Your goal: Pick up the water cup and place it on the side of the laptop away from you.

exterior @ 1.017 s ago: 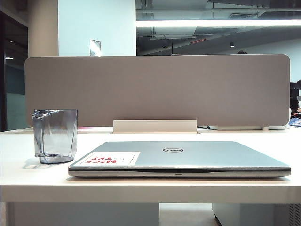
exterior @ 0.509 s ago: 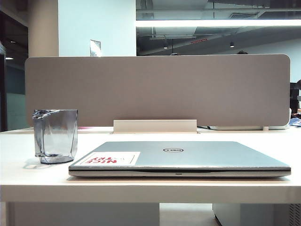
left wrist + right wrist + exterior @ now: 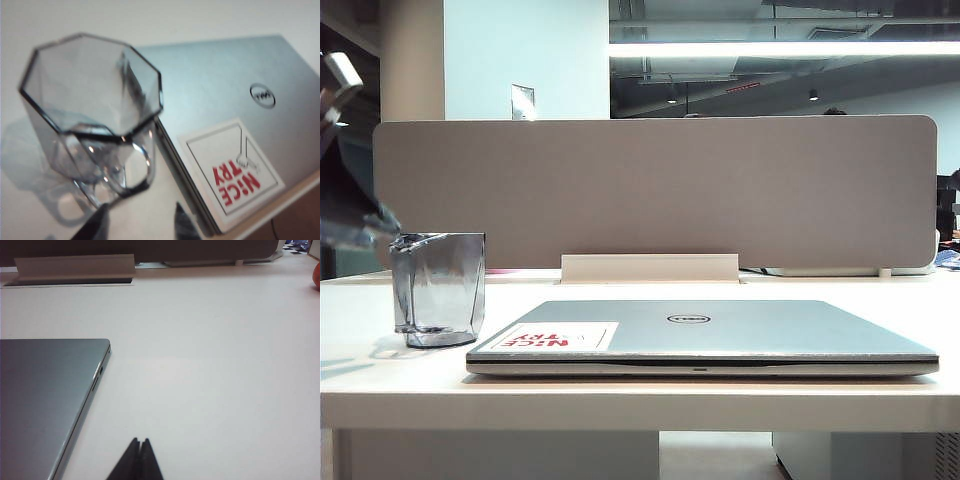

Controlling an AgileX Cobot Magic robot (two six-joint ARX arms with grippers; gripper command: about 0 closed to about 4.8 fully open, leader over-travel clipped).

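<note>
Nothing is done yet. Nearest, the left gripper [image 3: 137, 222] hangs released beside the small see-through grey-blue plastic water cup [image 3: 92, 115] (handle toward it), just beside the flat silver-grey closed laptop [image 3: 240, 115]. The right gripper [image 3: 138, 447] rests clenched, empty.

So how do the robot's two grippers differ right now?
The left gripper has its fingers spread apart, poised close to the water cup beside the laptop. The right gripper is pressed shut, over bare table past the laptop's other side. Both have dark fingers and hold nothing.
</note>
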